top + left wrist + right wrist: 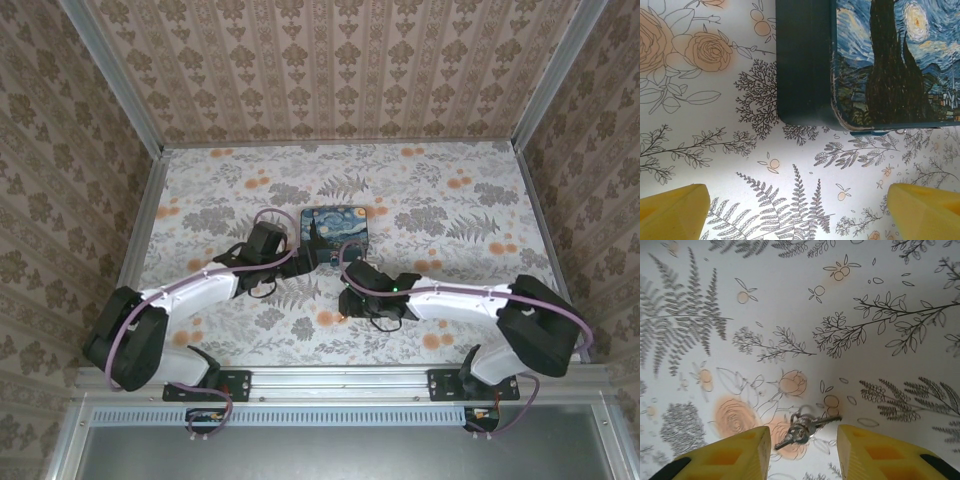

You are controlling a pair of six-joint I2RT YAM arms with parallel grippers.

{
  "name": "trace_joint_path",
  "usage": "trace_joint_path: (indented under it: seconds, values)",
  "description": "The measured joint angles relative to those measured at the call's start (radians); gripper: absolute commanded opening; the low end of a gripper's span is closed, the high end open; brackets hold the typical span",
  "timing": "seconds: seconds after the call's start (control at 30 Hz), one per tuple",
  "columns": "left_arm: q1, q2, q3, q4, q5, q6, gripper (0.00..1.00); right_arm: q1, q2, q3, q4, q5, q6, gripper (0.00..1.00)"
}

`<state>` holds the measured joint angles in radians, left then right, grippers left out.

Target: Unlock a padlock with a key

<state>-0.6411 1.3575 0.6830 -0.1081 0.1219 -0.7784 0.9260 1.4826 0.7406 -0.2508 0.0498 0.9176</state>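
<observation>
My left arm (190, 293) stretches forward and inward, elbow low, the left gripper (800, 215) spread wide with its yellow fingertips (675, 212) far apart. My right arm (460, 298) reaches across toward it, the right gripper (800, 452) pointed downward, jaws parted less widely.

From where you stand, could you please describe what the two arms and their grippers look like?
Both the left arm and right arm have white links between bulky black joints, with a purple cable looping along each. The left fingers and right fingers are yellow, blocky wedges; a green light glows near the right wrist.
</observation>
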Motion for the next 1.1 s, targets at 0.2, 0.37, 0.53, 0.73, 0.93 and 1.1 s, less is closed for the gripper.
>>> trace_joint_path:
  seconds: [0.2,0.37,0.53,0.73,0.93,1.1]
  values:
    - [0.0,-0.02,0.0,-0.022,-0.007,0.0,1.0,-0.001,0.087,0.031,0.019,-0.028,-0.036,0.38]
    - [0.0,-0.024,0.0,-0.024,-0.01,0.0,1.0,-0.001,0.097,0.033,0.043,-0.037,-0.05,0.38]
    - [0.0,-0.024,0.0,-0.023,-0.011,0.0,1.0,-0.001,0.097,0.034,0.042,-0.036,-0.06,0.38]
    - [0.0,-0.024,0.0,-0.023,-0.01,0.0,1.0,-0.001,0.076,0.052,0.014,-0.034,-0.058,0.39]
    - [0.0,-0.024,0.0,-0.023,-0.013,0.0,1.0,0.002,0.026,0.053,-0.047,-0.015,0.016,0.51]
    - [0.007,-0.024,-0.002,-0.017,-0.017,0.0,1.0,0.03,0.02,0.053,-0.094,0.027,0.111,0.56]
